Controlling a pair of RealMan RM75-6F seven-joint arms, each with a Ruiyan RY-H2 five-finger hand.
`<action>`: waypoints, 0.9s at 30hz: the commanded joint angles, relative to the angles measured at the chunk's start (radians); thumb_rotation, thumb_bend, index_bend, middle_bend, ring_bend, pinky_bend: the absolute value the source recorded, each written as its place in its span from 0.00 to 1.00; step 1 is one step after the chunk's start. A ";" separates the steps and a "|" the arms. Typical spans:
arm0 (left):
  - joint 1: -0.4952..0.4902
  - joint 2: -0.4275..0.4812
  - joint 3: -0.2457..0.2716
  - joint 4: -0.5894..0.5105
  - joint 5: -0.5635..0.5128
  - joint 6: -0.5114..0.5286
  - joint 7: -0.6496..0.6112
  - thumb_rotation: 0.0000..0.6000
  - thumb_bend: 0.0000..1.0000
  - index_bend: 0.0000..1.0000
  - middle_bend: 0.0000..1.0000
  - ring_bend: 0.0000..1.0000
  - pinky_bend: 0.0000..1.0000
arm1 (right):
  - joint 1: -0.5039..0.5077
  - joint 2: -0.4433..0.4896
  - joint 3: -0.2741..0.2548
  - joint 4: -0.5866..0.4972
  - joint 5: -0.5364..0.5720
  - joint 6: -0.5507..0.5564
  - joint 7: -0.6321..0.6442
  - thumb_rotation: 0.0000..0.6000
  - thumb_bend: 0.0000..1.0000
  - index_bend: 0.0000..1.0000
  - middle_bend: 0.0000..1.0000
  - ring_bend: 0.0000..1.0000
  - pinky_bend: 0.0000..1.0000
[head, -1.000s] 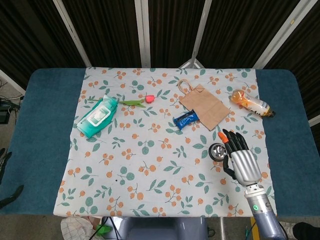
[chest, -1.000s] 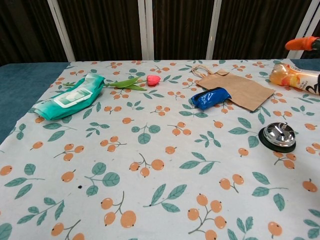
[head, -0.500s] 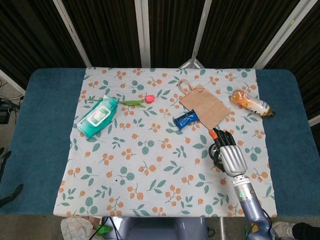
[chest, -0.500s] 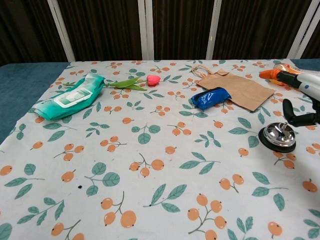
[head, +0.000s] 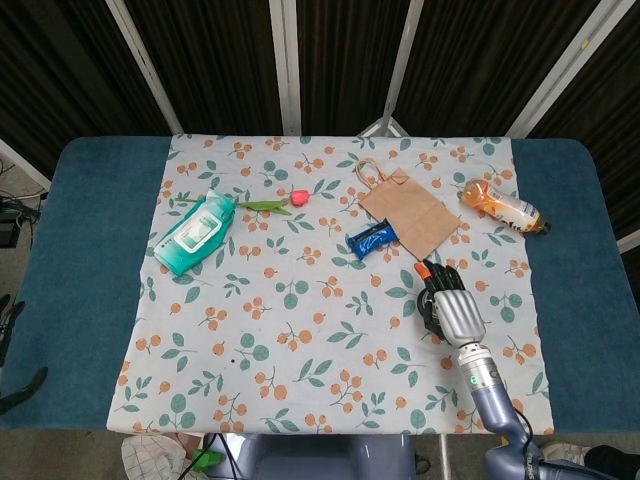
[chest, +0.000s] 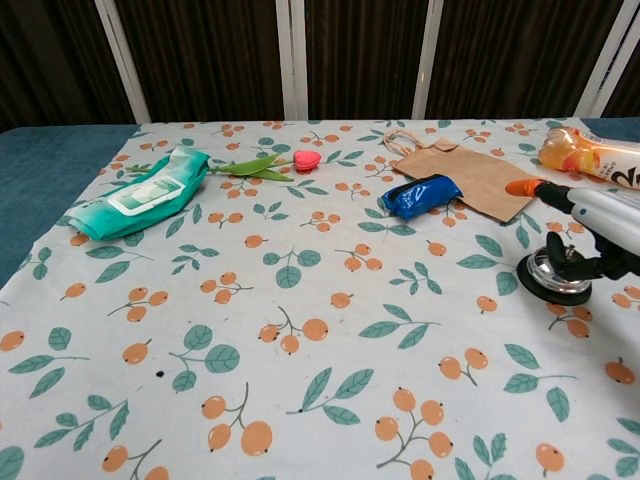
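One cloth-covered surface carries everything — a brown paper bag toward its far edge, a teal wipes pack near the left edge, a blue packet beside the bag. Smallest is the call bell, close to the right edge. The right robot hand lies over it, fingers stretched out past the dome — whether it truly grips, I cannot tell. The bell looks rigid, smooth, slippery; the dark base rim seems the better hold.

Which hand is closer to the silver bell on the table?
Right. The right hand is over the silver bell, fingers stretched out past it. The left hand shows only at the far left edge of the head view.
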 joint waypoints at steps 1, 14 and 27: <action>-0.001 -0.001 -0.001 0.000 -0.002 -0.001 0.002 1.00 0.33 0.05 0.00 0.00 0.10 | 0.018 -0.044 -0.005 0.069 0.005 -0.019 0.027 1.00 0.81 0.00 0.00 0.00 0.00; -0.003 -0.003 -0.008 -0.001 -0.018 -0.005 0.010 1.00 0.33 0.05 0.00 0.00 0.10 | 0.078 -0.178 -0.006 0.288 0.015 -0.087 0.081 1.00 0.81 0.00 0.00 0.00 0.00; -0.003 -0.002 -0.006 -0.002 -0.017 -0.004 0.009 1.00 0.33 0.05 0.00 0.00 0.10 | 0.072 -0.077 0.035 0.137 -0.048 0.059 0.082 1.00 0.81 0.00 0.00 0.00 0.00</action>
